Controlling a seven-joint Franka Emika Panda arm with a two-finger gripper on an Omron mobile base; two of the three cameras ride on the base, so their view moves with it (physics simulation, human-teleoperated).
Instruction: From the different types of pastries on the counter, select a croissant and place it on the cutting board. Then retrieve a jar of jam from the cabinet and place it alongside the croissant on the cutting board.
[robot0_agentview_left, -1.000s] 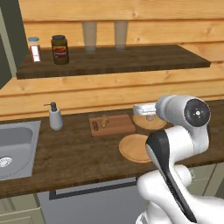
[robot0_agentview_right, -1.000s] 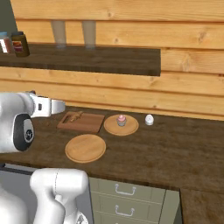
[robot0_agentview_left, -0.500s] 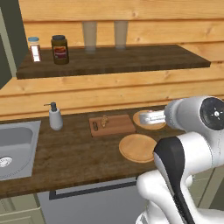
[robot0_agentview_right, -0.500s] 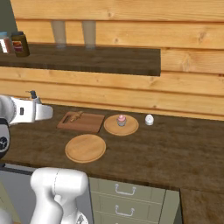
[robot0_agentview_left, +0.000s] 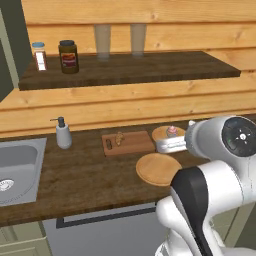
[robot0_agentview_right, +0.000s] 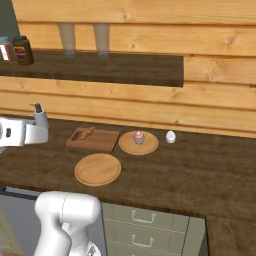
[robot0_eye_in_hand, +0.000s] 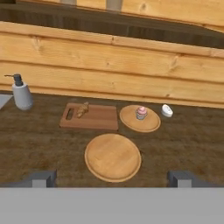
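Observation:
The croissant (robot0_eye_in_hand: 82, 110) lies on the reddish-brown cutting board (robot0_eye_in_hand: 94, 119), beside its handle slot; both also show at the counter's back, croissant (robot0_agentview_left: 120, 138) on cutting board (robot0_agentview_left: 131, 145). To the board's right a pink-frosted cupcake (robot0_eye_in_hand: 141, 112) stands on a round wooden plate (robot0_eye_in_hand: 148, 124). My gripper (robot0_eye_in_hand: 111, 179) is open and empty, its fingertips (robot0_eye_in_hand: 43, 178) wide apart, held back from the board above the counter's (robot0_eye_in_hand: 188, 144) front part. The jar of jam is on the wall shelf. A grey-green cabinet edge (robot0_agentview_left: 10, 45) shows far left.
An empty round plate (robot0_eye_in_hand: 113, 156) lies in front of the board. A soap dispenser (robot0_eye_in_hand: 21, 92) and a sink (robot0_agentview_left: 15, 165) are to the left. A small white object (robot0_eye_in_hand: 166, 110) sits right of the cupcake. The wall shelf (robot0_agentview_left: 130, 67) carries a dark jar (robot0_agentview_left: 68, 56), a shaker and two glasses.
The arm has swung so its big joint sits farther right in the left base view, and the hand has drawn back and dropped a little. Nothing on the counter moved.

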